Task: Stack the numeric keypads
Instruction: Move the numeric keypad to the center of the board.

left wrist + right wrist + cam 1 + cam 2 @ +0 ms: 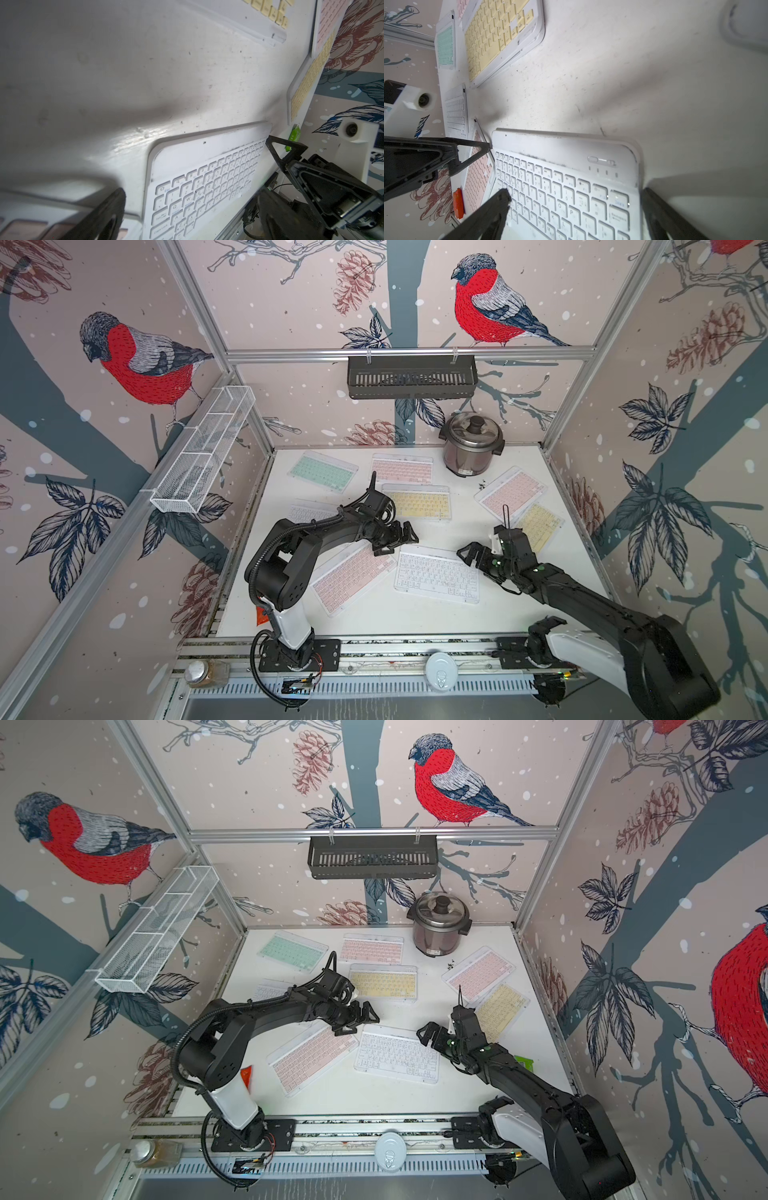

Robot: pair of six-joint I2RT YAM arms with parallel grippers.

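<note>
Directly beneath right gripper, white keypad.

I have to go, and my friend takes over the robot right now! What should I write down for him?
Left gripper open, empty, above a corner of the front pink keypad.
Right gripper open, empty, over the end of the front white keypad.
Eight numeric keypads visible, spread flat on the table; one stack of two.
Done: two keypads stacked. Left: stack the rest.

Bullfinch wallpaper, aluminium frame rail, white tabletop, black hanging basket, white wire basket
</note>
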